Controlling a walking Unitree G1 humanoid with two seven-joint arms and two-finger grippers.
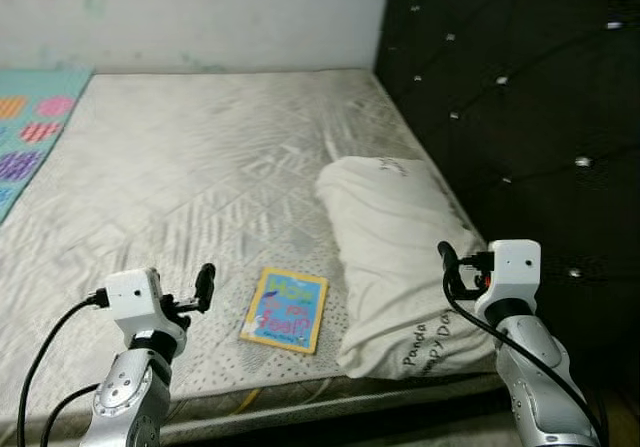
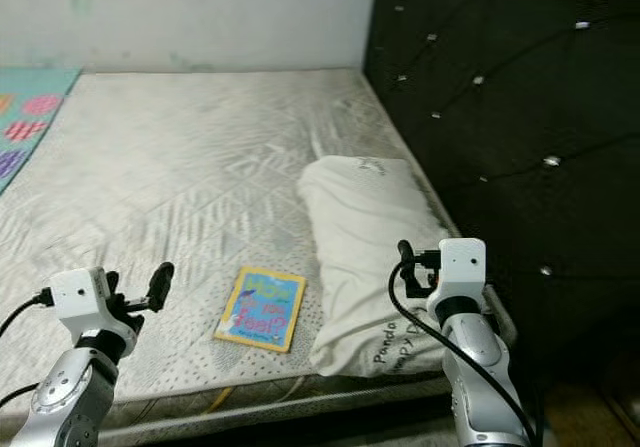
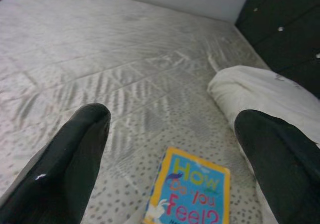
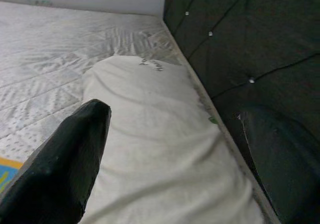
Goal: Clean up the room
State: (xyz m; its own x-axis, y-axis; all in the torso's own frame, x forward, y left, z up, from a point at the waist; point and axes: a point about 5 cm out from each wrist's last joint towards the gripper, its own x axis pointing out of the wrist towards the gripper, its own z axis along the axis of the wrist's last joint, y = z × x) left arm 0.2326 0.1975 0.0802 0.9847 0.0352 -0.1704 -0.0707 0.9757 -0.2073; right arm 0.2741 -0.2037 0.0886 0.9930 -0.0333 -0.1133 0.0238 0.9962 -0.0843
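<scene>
Near the front edge of the mattress [image 1: 200, 167], just left of the pillow [image 1: 395, 247], lies a thin book [image 1: 286, 309], flat, cover up. Cover: blue field, yellow border, coloured lettering. The head views give the lettering only in part; the left wrist view resolves it to "How Do You Feel?" and shows a small white figure at the cover's near corner.

Mattress: grey-white quilted fabric, stitched in diagonal panels, with a dotted weave along the near strip where the book sits. Pillow: off-white, soft, creased, elongated near to far, its right side against the headboard [image 1: 520, 97]. Printed text on its near end, partly legible as "Panda" in the head views; the right wrist view instead shows a small print mark at its far end.

Headboard: black, tufted, diamond pattern with shiny studs. Far left, a mat [image 1: 30, 127] with pink and purple patches on teal. Pale wall [image 1: 200, 12] behind.

Left gripper [image 3: 172, 149]: hovers above the near mattress edge, left of the book, fingers [image 3: 70, 159] spread apart, holding nothing. Right gripper [image 4: 177, 159]: above the pillow's near end, fingers [image 4: 65, 154] likewise wide apart, empty. Silver arms, white wrist housings, black cables.
</scene>
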